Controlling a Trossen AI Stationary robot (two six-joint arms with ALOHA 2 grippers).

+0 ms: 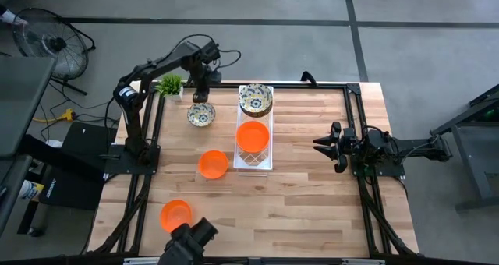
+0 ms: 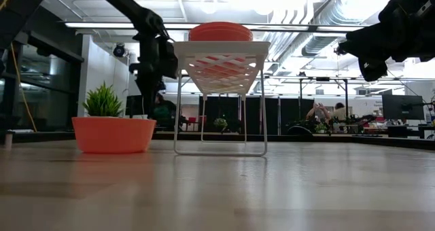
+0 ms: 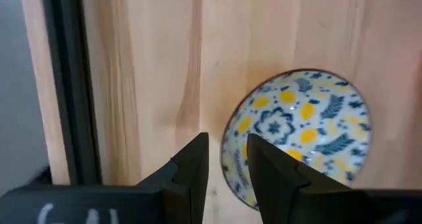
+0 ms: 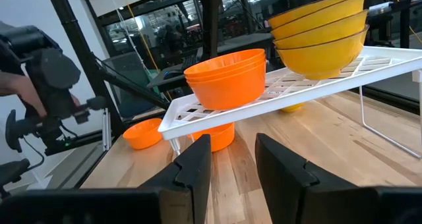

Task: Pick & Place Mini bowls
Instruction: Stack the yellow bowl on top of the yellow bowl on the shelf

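A cream mini bowl with a blue-and-yellow flower pattern rests on its base on the table at the far left. My left gripper hangs over it, pointing down and open; in the left wrist view its fingers line up on either side of the bowl's rim, still above it. A white wire rack carries a stack of patterned bowls and a stack of orange bowls. Two orange bowls sit on the table. My right gripper waits open at the right.
A small green potted plant stands at the far left corner, close to my left arm. The black frame rail runs along the table edge beside the patterned bowl. Bare wood lies between the rack and my right gripper.
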